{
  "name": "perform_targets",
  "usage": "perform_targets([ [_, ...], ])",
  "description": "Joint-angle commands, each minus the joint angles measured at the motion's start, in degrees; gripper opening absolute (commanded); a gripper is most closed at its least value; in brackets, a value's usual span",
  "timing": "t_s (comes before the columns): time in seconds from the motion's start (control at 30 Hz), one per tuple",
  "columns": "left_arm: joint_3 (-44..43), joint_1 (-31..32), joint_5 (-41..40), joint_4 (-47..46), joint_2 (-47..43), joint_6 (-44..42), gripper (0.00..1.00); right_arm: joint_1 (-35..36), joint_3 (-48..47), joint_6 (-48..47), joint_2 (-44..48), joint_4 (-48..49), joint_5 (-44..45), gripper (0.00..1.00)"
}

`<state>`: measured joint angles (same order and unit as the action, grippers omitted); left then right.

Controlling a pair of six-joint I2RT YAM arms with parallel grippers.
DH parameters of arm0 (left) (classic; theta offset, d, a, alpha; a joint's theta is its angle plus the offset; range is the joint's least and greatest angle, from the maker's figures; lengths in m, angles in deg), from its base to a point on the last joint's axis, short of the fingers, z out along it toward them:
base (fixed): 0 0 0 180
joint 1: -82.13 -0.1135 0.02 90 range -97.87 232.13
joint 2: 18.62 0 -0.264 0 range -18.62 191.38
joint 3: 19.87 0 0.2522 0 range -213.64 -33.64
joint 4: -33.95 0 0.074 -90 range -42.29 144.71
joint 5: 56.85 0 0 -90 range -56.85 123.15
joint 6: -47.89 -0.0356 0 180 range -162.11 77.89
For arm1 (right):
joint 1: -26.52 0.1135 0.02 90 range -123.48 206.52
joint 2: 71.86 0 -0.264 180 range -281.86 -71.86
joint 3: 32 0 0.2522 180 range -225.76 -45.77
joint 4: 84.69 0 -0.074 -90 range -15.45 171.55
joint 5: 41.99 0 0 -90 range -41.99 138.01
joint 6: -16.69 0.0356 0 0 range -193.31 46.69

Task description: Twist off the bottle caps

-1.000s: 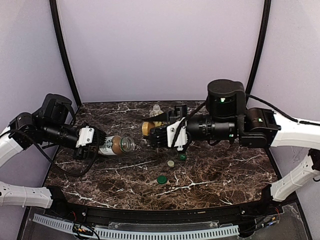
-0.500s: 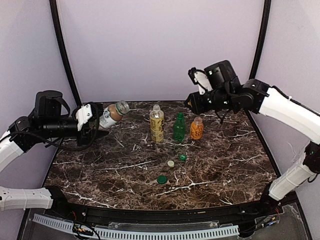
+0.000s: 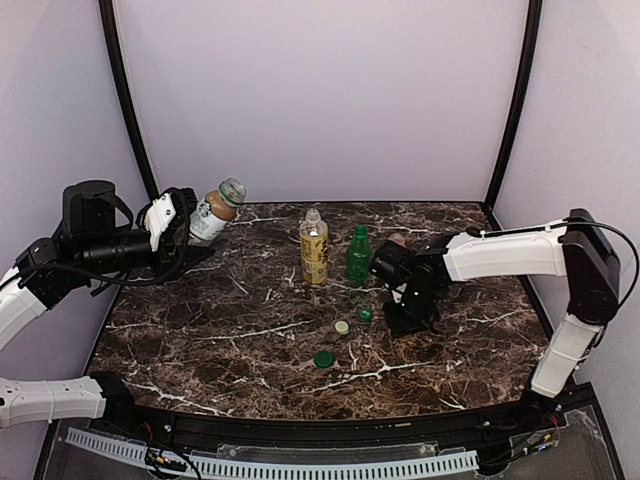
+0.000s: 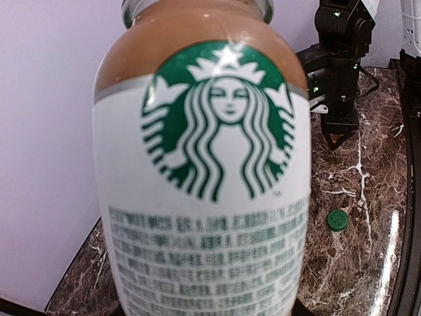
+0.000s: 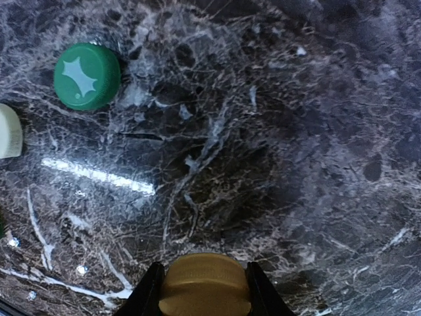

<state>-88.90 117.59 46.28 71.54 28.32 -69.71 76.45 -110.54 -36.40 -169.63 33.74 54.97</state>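
My left gripper (image 3: pixel 188 226) is shut on the white-label bottle (image 3: pixel 214 210), held tilted above the table's far-left corner. Its mouth is uncapped and its green-logo label (image 4: pixel 204 178) fills the left wrist view, hiding the fingers. The yellow-liquid bottle (image 3: pixel 314 247) and the green bottle (image 3: pixel 358 255) stand upright at the back centre. The orange bottle (image 3: pixel 397 241) is mostly hidden behind my right arm. My right gripper (image 3: pixel 405 321) points down just above the table, shut on a tan cap (image 5: pixel 205 284).
Three loose caps lie on the dark marble table (image 3: pixel 480 320): a green one (image 3: pixel 323 359) at the front, a cream one (image 3: pixel 342 327), and a small green one (image 3: pixel 365 314) close to the right gripper. The last two show in the right wrist view: green (image 5: pixel 87 76), cream (image 5: pixel 8 131).
My right arm has swung from high at the back right down to the table in front of the orange bottle. The left gripper has raised the white-label bottle slightly.
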Motion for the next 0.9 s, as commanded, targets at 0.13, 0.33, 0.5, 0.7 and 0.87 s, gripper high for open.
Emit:
perform_targets([
  [0.13, 0.2, -0.66, 1.84, -0.98, -0.79, 1.09, 0.11, 0.23, 0.09, 1.1, -6.79, 5.43, -2.43, 0.12],
  [0.33, -0.26, -0.66, 2.2, -0.98, -0.56, 0.82, 0.11, 0.21, -0.03, 0.46, -7.15, 5.02, -2.85, 0.62],
  [0.5, -0.95, -0.67, 3.6, -0.89, -0.45, 0.64, 0.11, 0.53, -7.53, -4.46, -4.79, -2.33, -0.63, 0.99],
  [0.7, -1.93, -0.66, 7.66, -0.27, -0.23, 0.67, 0.11, 3.65, -31.95, -20.67, -3.79, -16.79, 3.75, 0.98],
  [0.87, -2.22, -0.74, 12.2, -0.52, 0.18, 1.3, 0.12, 7.85, -47.19, -38.13, -2.29, -9.42, -5.91, 0.96],
])
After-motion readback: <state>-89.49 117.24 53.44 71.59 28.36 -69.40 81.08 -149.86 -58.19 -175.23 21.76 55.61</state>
